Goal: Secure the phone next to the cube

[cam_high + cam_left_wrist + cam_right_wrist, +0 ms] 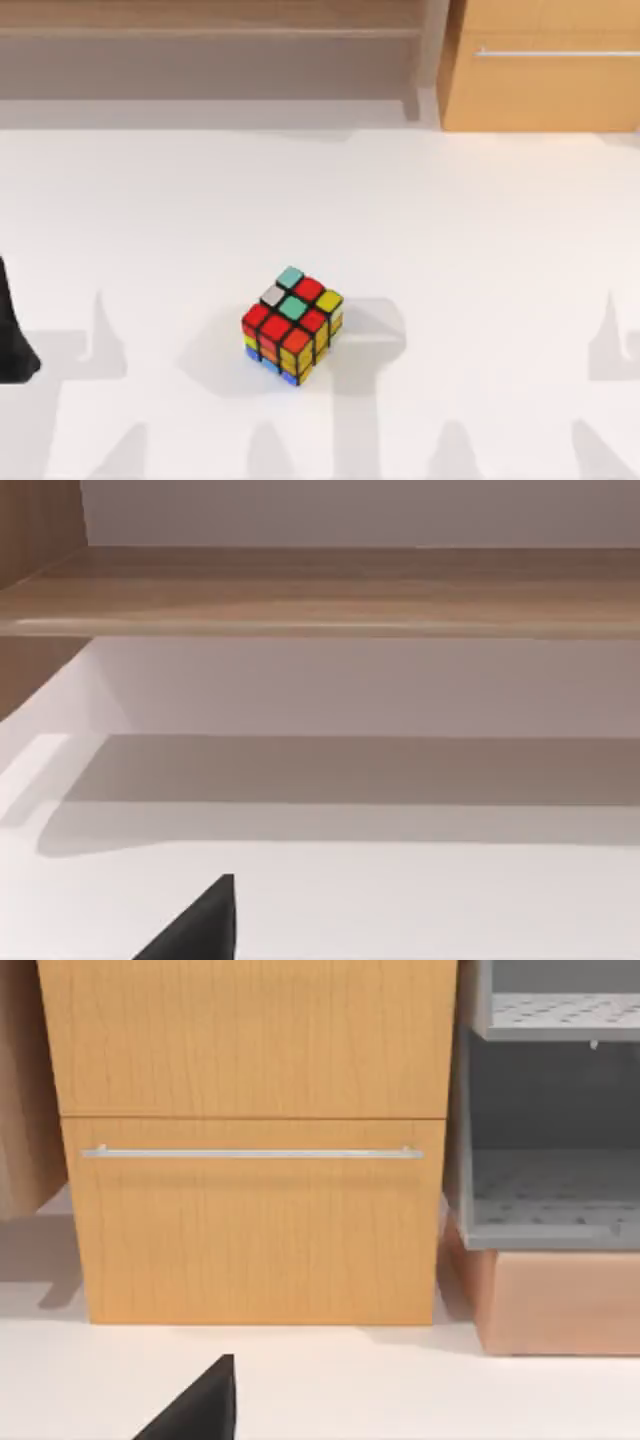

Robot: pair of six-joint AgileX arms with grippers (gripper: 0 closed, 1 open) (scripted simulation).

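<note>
cube mid-table, open white table all round | left arm at left edge | hand states: cannot tell

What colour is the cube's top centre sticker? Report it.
Teal, on the cube, clearest in the top view.

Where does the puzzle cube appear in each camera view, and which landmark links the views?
Top view: the cube sits on the white table, left of centre, lower half.
Left wrist view: faces the wooden shelf instead.
Right wrist view: faces the drawer cabinet instead.
Shared landmark: the silver handle, also at the top view's upper right.
</note>
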